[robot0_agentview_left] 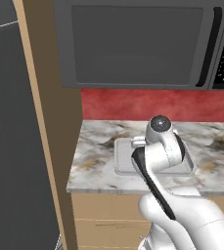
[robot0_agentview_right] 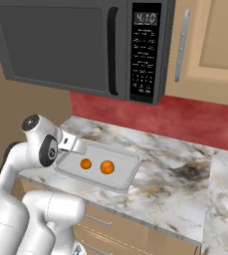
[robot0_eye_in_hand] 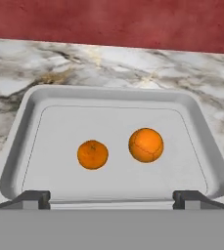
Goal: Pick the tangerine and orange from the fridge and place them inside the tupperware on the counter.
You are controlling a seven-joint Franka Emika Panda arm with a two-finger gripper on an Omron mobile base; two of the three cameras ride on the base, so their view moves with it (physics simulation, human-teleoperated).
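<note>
With claw (robot0_eye_in_hand: 111, 197) spread wide and empty, noted just ahead: tupperware (robot0_eye_in_hand: 112, 97) holding tangerine (robot0_eye_in_hand: 92, 154) beside orange (robot0_eye_in_hand: 145, 144), apart.

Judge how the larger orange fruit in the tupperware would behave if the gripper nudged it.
The orange looks round and smooth, so it would probably roll. The tupperware has a flat floor and a raised rim, which would likely stop it. It lies apart from the tangerine and might bump it.

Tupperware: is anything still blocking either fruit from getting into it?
No. Both fruits, the smaller and the larger, already lie apart on the tupperware floor, with the open end effector empty at its near rim.
</note>
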